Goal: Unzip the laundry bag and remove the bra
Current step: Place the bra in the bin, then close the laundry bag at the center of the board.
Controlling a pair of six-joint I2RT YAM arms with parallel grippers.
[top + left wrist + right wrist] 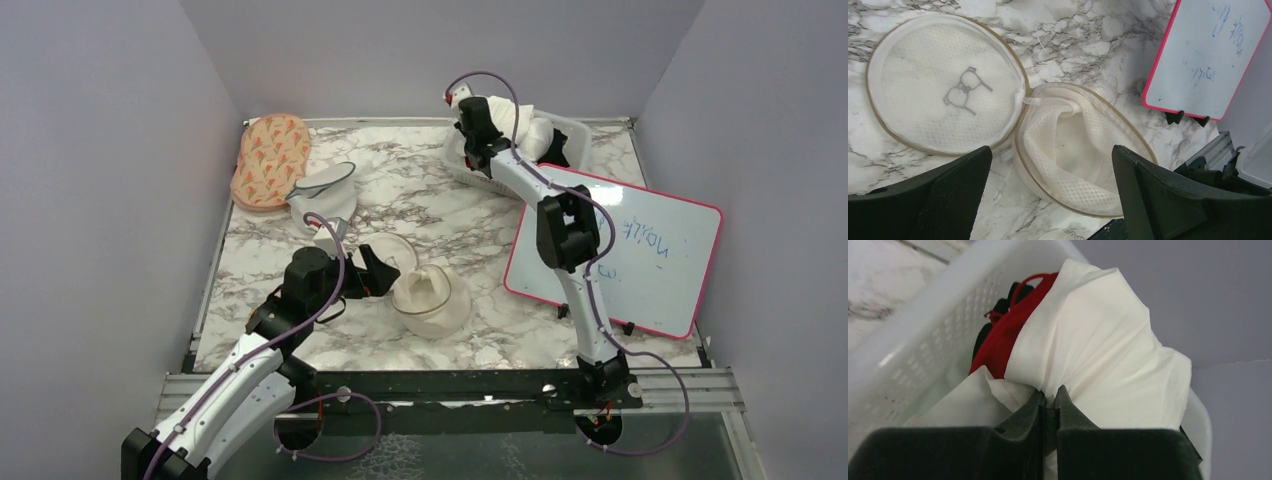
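1. The laundry bag [998,110] lies unzipped near the middle of the tabletop's [470,210] near edge. Its two halves are splayed apart, with open marble between it and the far edge.
2. The left gripper [372,272] hangs just above the bag, fingers spread wide and holding nothing.
3. The right gripper [1049,400] is pinched tight on the bra [1098,340], over the white basket [923,315] in the far right corner, against a red garment [1008,330].
4. A whiteboard [640,250] crowds the right edge, and an orange pouch [270,160] sits in the far left corner.
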